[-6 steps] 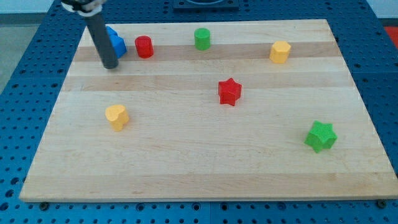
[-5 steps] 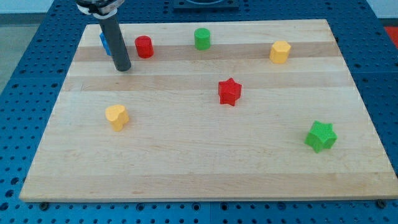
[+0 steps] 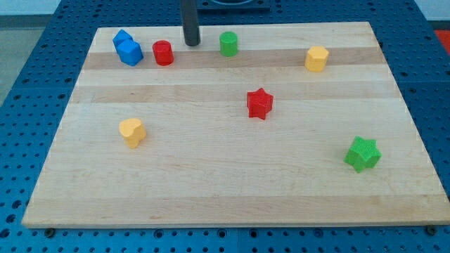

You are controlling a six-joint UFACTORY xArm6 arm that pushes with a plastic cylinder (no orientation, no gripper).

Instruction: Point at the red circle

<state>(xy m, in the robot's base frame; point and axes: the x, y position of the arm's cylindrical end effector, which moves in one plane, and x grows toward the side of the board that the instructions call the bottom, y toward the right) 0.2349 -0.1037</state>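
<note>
My tip [image 3: 191, 43], no pincer showing, between one red circle [image 3: 163, 53] and one green cylinder [image 3: 228, 43].

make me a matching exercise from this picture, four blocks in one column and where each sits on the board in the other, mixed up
Blocks:
1. blue block
2. green star
3. yellow heart
4. red star

Places:
A. near the board's middle
B. the view's top left corner
C. the view's lower right
D. the view's left, below the red circle

Pairs: 1-B, 2-C, 3-D, 4-A

My tip stands between the red circle and the green circle, touching neither.
</note>
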